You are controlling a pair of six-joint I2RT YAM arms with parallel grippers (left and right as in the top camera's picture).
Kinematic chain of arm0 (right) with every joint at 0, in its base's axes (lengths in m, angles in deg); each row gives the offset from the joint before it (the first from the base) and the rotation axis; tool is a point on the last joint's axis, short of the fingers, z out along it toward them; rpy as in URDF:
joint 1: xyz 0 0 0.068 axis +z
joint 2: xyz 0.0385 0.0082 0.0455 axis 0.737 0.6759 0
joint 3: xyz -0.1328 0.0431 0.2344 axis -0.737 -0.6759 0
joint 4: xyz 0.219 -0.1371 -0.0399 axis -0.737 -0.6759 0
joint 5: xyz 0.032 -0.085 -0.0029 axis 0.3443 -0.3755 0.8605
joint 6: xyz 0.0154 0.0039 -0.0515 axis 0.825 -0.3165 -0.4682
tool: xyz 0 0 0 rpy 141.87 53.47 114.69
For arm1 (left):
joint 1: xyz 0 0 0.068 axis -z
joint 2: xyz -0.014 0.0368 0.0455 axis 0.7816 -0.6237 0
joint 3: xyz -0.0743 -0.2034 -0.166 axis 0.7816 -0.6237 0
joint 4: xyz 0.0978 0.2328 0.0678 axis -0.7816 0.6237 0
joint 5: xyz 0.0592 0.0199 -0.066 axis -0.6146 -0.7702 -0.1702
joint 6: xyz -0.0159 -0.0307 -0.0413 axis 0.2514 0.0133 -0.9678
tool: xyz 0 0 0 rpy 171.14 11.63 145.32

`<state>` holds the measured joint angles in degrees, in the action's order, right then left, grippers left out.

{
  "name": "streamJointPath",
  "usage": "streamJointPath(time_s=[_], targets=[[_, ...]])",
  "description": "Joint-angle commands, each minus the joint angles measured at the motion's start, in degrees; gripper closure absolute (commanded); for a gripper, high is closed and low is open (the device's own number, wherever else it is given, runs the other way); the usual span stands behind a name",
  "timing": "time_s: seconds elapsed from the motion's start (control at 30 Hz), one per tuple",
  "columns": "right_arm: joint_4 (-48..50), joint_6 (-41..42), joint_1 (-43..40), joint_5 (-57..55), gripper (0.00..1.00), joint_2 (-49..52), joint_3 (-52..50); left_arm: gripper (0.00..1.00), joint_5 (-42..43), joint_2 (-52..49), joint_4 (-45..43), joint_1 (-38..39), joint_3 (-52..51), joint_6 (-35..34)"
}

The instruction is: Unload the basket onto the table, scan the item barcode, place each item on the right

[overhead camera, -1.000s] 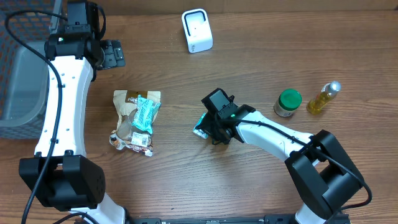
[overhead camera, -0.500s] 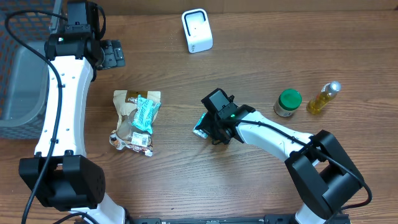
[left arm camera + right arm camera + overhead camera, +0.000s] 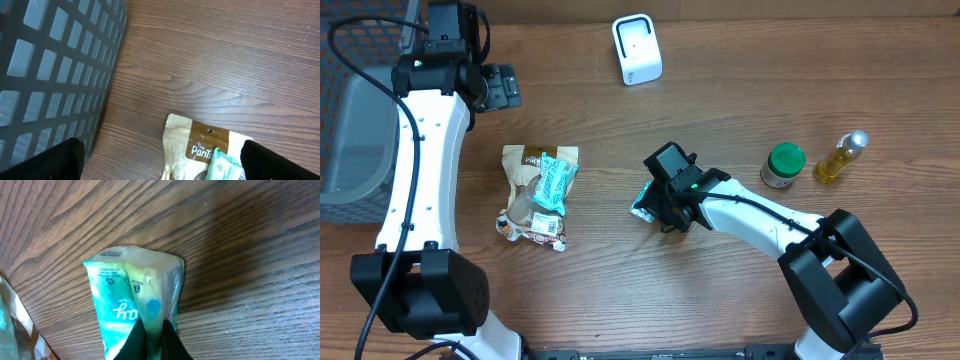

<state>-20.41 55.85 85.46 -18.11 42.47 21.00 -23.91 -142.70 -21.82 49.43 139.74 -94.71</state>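
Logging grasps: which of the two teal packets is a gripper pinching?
The teal packet near the table's middle, clamped in the right gripper; the other teal packet lies free on the brown pouch.

A brown wooden table (image 3: 770,60) is filling almost the whole picture from above, and its dark lines are running from side to side. Soft light is shining evenly on the wood. A gray basket (image 3: 355,130) is sitting at the left edge.

Surface (image 3: 770,80): brown wood grain. Packet (image 3: 132,305): teal and white, yellow patch. Pouch (image 3: 523,165): kraft brown, dark band. Scanner (image 3: 636,48): white. Jar (image 3: 784,160): green lid. Bottle (image 3: 835,163): yellow. Basket (image 3: 55,65): grey lattice.
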Motion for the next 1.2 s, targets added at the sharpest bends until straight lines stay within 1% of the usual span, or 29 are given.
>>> streamJointPath(time_s=[0.0,0.8,0.93,1.1,1.17], targets=[[-0.15,-0.22,0.15,-1.81,0.96,0.57,-0.68,0.0,-0.39,0.87,-0.07,0.13,1.05,0.81],[0.37,-0.46,0.15,-2.05,0.96,0.57,-0.68,0.0,-0.39,0.87,-0.07,0.13,1.05,0.81],[0.55,-6.25,0.15,-1.55,0.96,0.46,-0.66,0.0,-0.39,0.87,-0.07,0.13,1.05,0.79],[0.9,-6.36,0.15,2.32,0.97,0.28,-0.63,0.0,-0.39,0.87,-0.09,0.13,1.05,0.81],[1.51,-8.17,0.13,4.42,0.97,0.2,-0.61,0.01,-0.39,0.87,-0.07,0.13,1.05,0.81]])
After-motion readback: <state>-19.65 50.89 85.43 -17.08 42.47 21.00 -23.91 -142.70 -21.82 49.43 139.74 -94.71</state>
